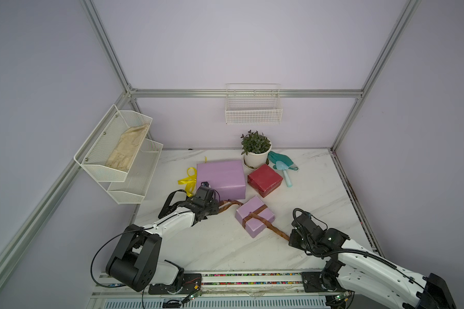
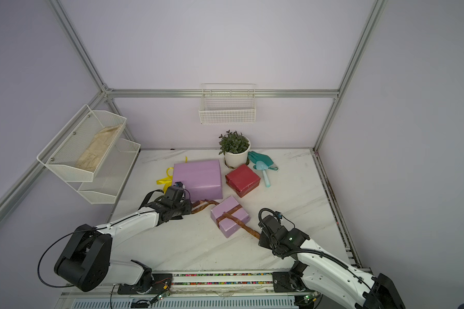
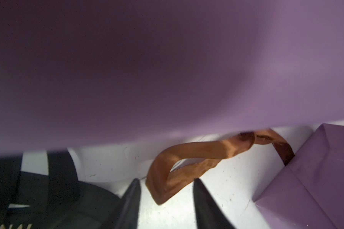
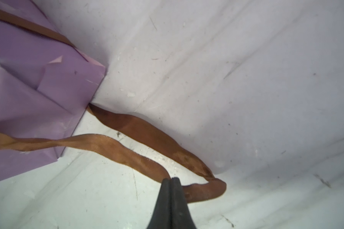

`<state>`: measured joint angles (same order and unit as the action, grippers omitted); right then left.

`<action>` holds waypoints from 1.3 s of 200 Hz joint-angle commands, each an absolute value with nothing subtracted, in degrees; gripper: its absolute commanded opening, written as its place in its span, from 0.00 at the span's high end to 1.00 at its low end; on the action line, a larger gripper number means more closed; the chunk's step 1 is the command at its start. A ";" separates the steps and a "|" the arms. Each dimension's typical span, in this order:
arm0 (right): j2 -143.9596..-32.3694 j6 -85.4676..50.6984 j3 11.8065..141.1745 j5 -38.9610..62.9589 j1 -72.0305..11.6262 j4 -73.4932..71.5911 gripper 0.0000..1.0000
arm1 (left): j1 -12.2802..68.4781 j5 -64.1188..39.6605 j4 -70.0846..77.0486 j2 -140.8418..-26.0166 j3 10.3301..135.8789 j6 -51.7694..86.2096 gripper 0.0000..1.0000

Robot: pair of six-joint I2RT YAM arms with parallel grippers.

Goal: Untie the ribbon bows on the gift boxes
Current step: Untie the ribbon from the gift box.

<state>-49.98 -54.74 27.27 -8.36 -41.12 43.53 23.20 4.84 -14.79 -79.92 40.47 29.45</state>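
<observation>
In both top views the large lilac box (image 1: 221, 179) stands mid-table (image 1: 319, 192), the red box (image 1: 265, 179) just beside it on the right and the small lilac box (image 1: 255, 216) nearer the robot. A yellow ribbon (image 1: 188, 182) lies loose on the table at the large box's left, and a black ribbon (image 1: 169, 204) with white lettering loops beside the left arm. The brown ribbon (image 1: 255, 212) crosses the small lilac box (image 2: 229, 216); one tail runs to the left claw (image 1: 217, 207), the other to the right claw (image 1: 289, 239). In the left wrist view the left claw (image 3: 166, 179) stands with its jaws well apart, gripping nothing; a fold of the brown ribbon (image 3: 187, 152) lies on the table between them, the large lilac box (image 3: 147, 69) close above and the small one (image 3: 316, 178) to the side. In the right wrist view the right claw (image 4: 170, 179) is closed tip to tip, pinching the brown ribbon (image 4: 147, 134) at the bend of a loop that trails from the small lilac box (image 4: 38, 89).
</observation>
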 commanded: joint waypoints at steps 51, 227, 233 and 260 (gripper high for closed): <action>-55.25 -51.49 39.04 -15.10 -40.96 42.94 0.48 | 23.64 -16.79 -6.87 -72.20 43.61 29.33 0.00; -61.09 -54.22 27.47 5.39 -41.40 6.72 0.75 | 32.68 -30.95 5.53 -86.97 45.19 36.28 0.00; -60.50 -54.12 27.28 5.09 -41.40 8.18 0.81 | 32.91 -30.69 5.56 -86.44 44.51 36.66 0.00; -55.33 -55.83 25.66 4.25 -41.40 14.57 1.00 | 33.27 -30.00 5.36 -84.60 41.87 37.46 0.00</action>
